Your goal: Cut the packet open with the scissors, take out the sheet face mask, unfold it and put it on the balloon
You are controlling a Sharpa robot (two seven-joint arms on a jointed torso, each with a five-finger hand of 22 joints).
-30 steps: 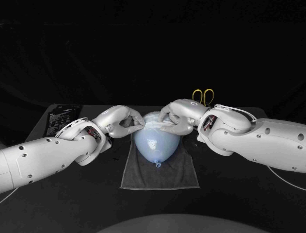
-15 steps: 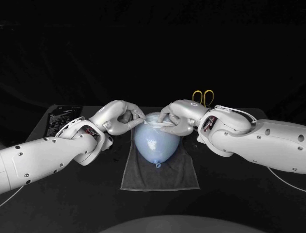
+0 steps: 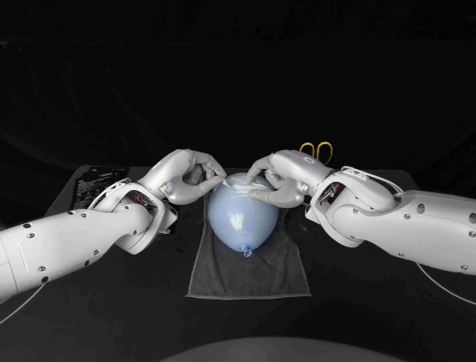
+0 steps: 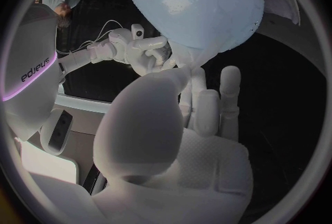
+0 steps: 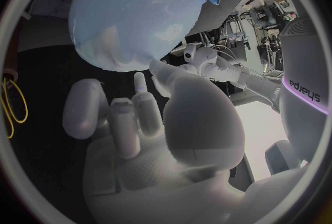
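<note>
Over balloon (image 3: 243, 219), left robot hand pinches mask (image 3: 238, 182), right hand touches it.

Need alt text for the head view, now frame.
The robot's left hand pinches and right hand touches a white sheet mask at the far end of a pale blue balloon lying on a grey cloth. Yellow-handled scissors lie behind the right hand.

One balloon (image 3: 243, 219), one sheet mask (image 3: 238, 183) (a pale strip across the balloon's top), one grey cloth (image 3: 249, 268), one pair of scissors (image 3: 316, 149), one dark packet (image 3: 94, 185), and two hands: left hand (image 3: 188, 175), right hand (image 3: 276, 177).
</note>
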